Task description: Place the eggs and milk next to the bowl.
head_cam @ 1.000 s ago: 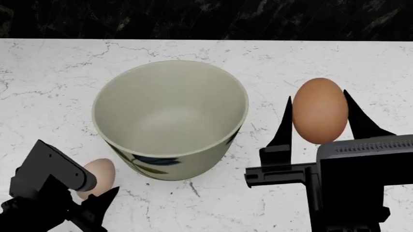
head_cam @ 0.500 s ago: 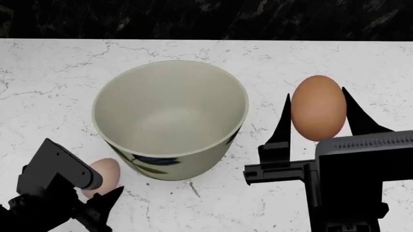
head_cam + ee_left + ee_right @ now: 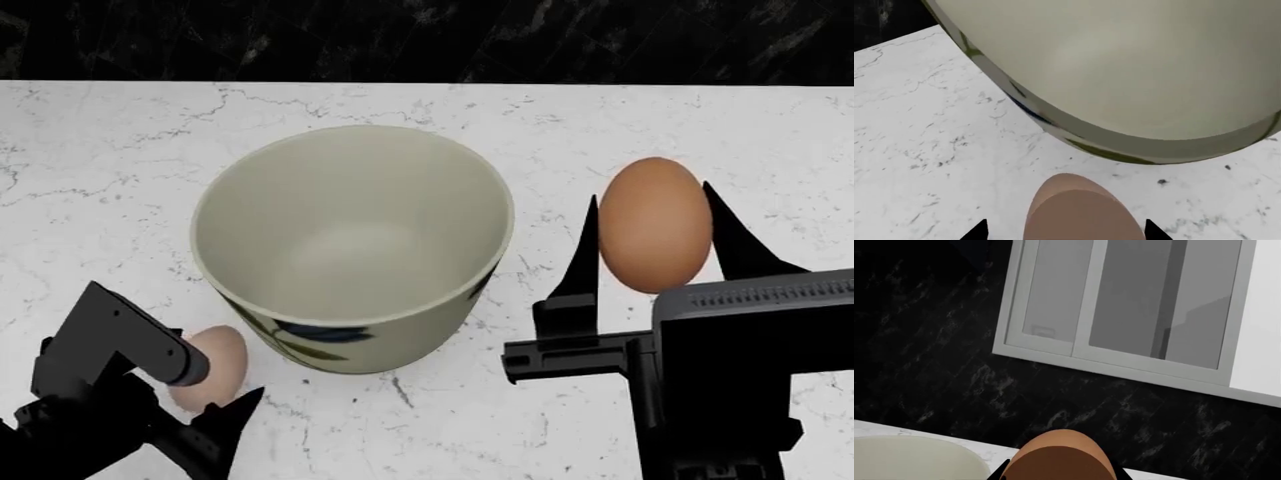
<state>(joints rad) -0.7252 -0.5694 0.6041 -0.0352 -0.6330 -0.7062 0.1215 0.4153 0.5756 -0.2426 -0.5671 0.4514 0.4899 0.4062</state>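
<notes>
The eggs are apart, one at each gripper, with the bowl point(image 3: 352, 245) between them on the white marble counter point(image 3: 107, 170). The darker orange-brown egg point(image 3: 654, 224) stands upright between the two black fingers of the right gripper point(image 3: 653, 240), both fingers pressed against its sides, so the jaws are closed on it at about an egg's width. In the right wrist view the same egg point(image 3: 1057, 457) fills the space between the fingers, with a black marbled wall point(image 3: 927, 360) and a grey-framed window point(image 3: 1134, 310) beyond it.

The pale pinkish-beige egg point(image 3: 214, 365) lies on the counter just beside the bowl's base, between the fingers of the left gripper point(image 3: 200, 400). In the left wrist view this egg point(image 3: 1077, 210) sits between two black fingertips point(image 3: 977, 231) that stand clear of its sides, so the jaws look open around it without holding it.

The bowl is cream, plain inside, with dark blue and olive leaf marks on its outer wall. No lettering or label can be read on anything in view, and the milk does not show in these views.
</notes>
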